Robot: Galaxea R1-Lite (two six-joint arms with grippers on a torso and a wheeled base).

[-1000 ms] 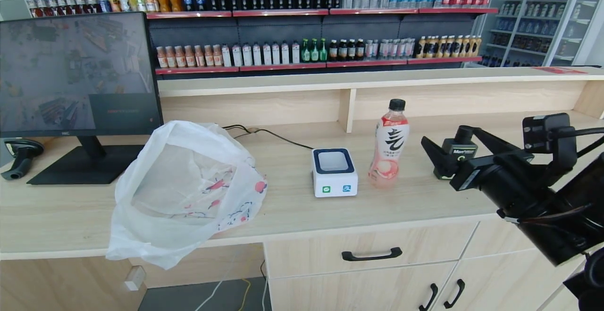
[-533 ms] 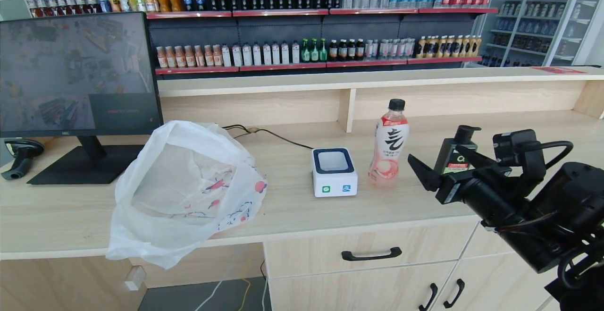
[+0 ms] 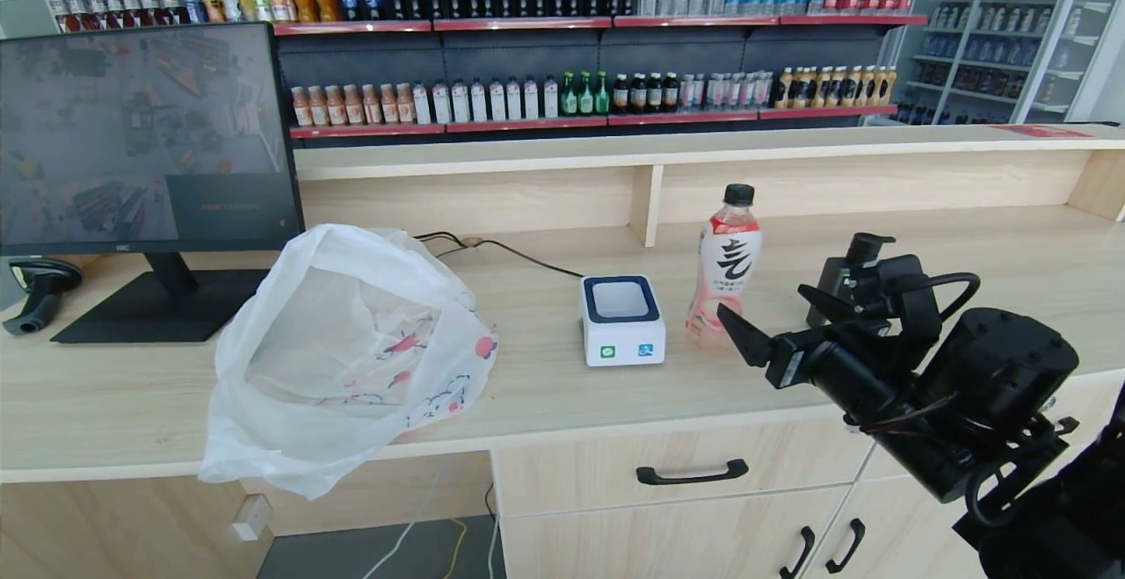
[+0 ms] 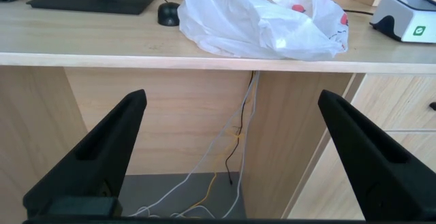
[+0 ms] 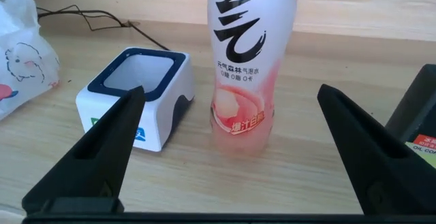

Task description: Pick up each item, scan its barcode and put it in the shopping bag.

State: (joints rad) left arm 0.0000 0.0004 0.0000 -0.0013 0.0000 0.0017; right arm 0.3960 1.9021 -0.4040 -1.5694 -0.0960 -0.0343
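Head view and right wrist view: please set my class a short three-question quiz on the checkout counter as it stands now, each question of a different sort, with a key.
1. True or false: the pink bottle stands upright on the counter, to the right of the scanner.
2. Choose one. The right arm's jaws are: A) shut on the pink bottle; B) open, holding nothing, near the pink bottle; C) resting on the scanner.
3. Fill the gap: the shopping bag lies on the counter between the scanner and the ____.

Key: 1 true; 2 B; 3 monitor.
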